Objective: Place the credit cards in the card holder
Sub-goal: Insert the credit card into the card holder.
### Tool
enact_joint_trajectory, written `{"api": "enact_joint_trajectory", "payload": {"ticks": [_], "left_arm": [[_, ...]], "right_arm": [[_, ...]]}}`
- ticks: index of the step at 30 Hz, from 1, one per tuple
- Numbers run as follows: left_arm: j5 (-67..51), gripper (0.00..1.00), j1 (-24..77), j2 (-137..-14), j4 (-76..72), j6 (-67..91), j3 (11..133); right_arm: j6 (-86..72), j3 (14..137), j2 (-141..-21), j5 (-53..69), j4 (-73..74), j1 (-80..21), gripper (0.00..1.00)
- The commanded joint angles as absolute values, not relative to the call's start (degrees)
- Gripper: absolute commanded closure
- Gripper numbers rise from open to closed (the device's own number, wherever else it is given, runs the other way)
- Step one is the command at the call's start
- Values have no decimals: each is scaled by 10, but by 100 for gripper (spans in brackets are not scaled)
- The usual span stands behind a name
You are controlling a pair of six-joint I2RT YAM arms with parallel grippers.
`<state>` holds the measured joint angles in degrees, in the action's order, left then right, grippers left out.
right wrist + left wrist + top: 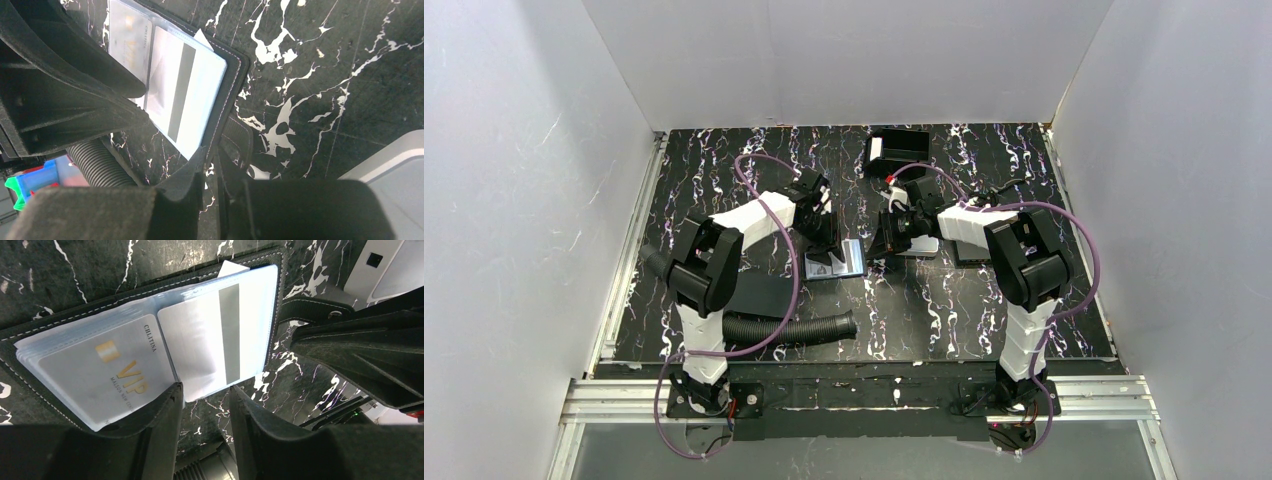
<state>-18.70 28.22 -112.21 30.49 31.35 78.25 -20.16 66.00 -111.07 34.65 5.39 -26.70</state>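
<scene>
The card holder point(842, 262) lies open mid-table, its black stitched cover point(100, 295) framing clear sleeves. A pale credit card printed VIP point(100, 375) fills the left page. Another pale credit card with a grey stripe point(220, 335) sits on the right page, its lower edge past the cover. My left gripper point(205, 389) hovers at that edge with the jaws apart; bare table shows between them. My right gripper point(210, 162) is shut just off the card holder's stitched right edge point(235, 85), beside the closing tab point(235, 140). The striped card point(185, 95) shows there too.
A silver-grey case point(390, 160) lies just right of the holder, under the right arm. A black open box point(896, 152) stands at the back. A corrugated black hose point(794, 328) and a flat black pad point(759, 292) lie near the front left.
</scene>
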Motion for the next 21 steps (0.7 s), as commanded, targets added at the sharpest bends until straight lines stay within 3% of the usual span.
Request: {"api": "enact_joint_trajectory", "payload": {"ticks": [1, 5, 8, 12, 21], "left_arm": [[-186, 61, 284, -1129, 303, 325, 772], [-173, 50, 285, -1135, 295, 334, 765], [-172, 48, 285, -1143, 302, 335, 769], [-142, 35, 292, -1128, 303, 337, 761], [-173, 32, 297, -1149, 271, 353, 759]], "right_arm": [[-194, 672, -1118, 344, 38, -270, 82], [-196, 670, -1119, 344, 36, -271, 82], [-196, 672, -1119, 343, 37, -272, 82], [-196, 672, -1121, 342, 38, -272, 82], [-198, 672, -1127, 343, 36, -277, 82]]}}
